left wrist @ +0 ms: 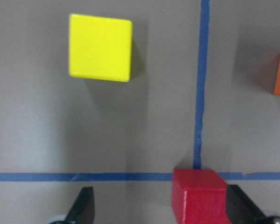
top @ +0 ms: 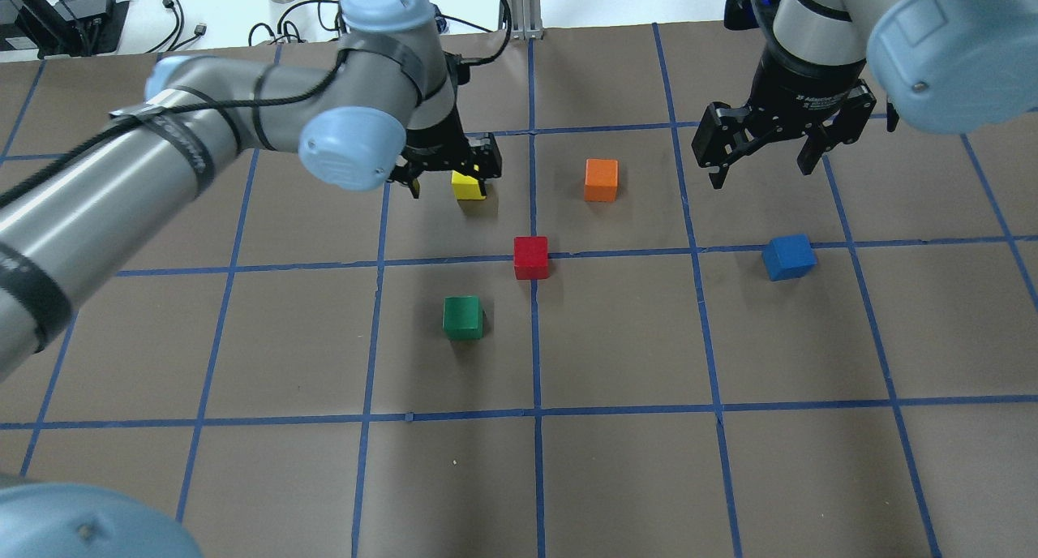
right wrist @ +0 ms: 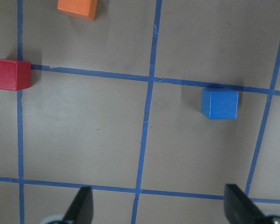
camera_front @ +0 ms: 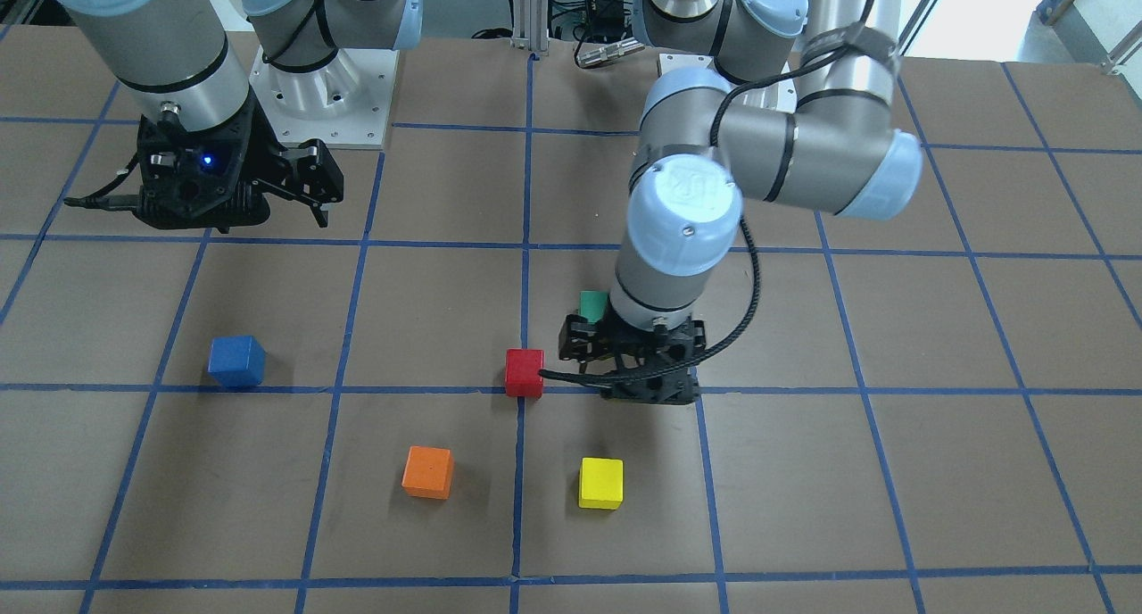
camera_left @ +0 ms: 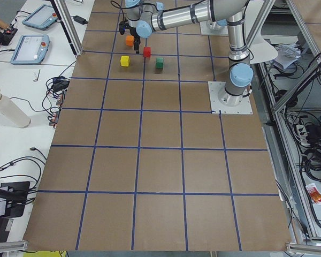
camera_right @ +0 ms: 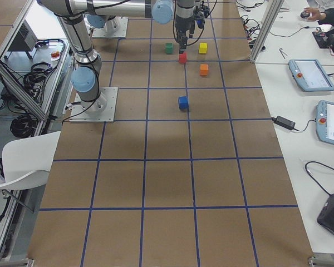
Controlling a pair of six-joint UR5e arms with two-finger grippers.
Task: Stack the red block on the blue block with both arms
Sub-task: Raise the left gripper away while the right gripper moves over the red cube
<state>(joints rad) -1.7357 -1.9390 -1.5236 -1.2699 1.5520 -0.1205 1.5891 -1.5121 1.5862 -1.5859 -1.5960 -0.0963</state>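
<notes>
Barely begun: the red block [top: 531,256] and blue block [top: 788,256] sit well apart on the bench [top: 616,461]. The left tool [left wrist: 161,204], wide open and empty, seems poised near yellow, well above the bench; the right tool [top: 764,173] hangs open, empty. Grasp and stacking remain.

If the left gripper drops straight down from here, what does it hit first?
Probably the table close to the yellow block: the top view shows the open fingers of the left gripper near yellow, off to the side of the red block. The gripper is still well above the table.
</notes>
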